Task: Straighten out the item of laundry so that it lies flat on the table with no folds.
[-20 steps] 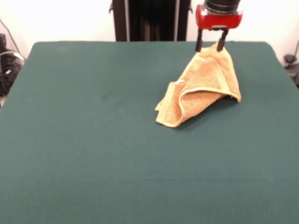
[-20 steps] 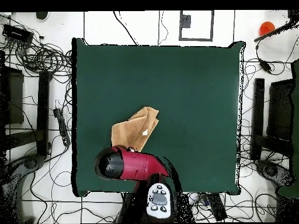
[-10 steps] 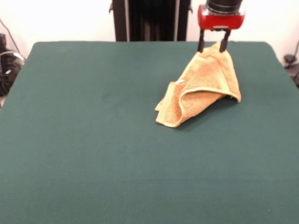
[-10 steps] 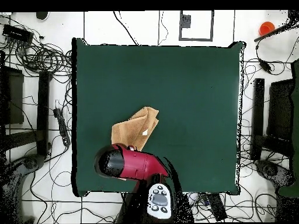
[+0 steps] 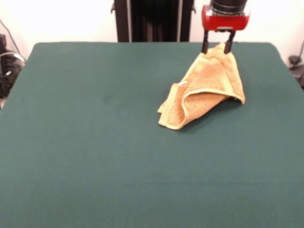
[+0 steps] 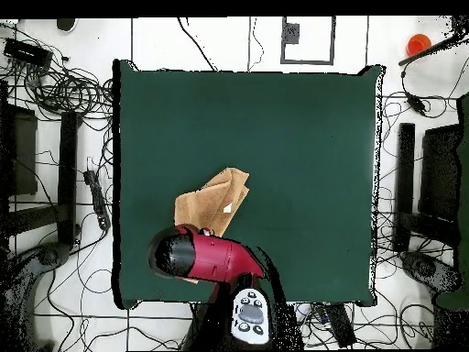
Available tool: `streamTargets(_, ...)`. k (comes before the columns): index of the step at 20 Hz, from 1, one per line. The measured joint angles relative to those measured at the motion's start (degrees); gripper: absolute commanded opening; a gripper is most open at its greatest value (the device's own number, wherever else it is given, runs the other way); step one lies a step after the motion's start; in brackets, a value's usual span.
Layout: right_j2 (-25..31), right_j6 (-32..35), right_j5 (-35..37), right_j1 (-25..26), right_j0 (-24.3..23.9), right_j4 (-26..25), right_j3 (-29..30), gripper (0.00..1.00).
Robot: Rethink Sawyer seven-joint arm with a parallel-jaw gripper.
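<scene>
Your towel (image 5: 209, 90) is not flat yet. It sits bunched up on the far right part of the green table (image 5: 95, 142), folded over itself, with one corner lying towards the far edge. You have most of the job left: the folds must open and the whole towel must lie down. Your gripper (image 5: 217, 47) comes straight down from above, and its two fingers are open above that corner.

Red arm (image 6: 215, 258), black-fingered tool (image 5: 217, 47), grey keypad (image 6: 247, 316)
</scene>
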Motion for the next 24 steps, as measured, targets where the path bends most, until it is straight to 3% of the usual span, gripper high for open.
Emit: streamTargets(24, -0.1, 0.0, 0.0, 3.1, -0.3, 0.0, -0.1, 1.00)
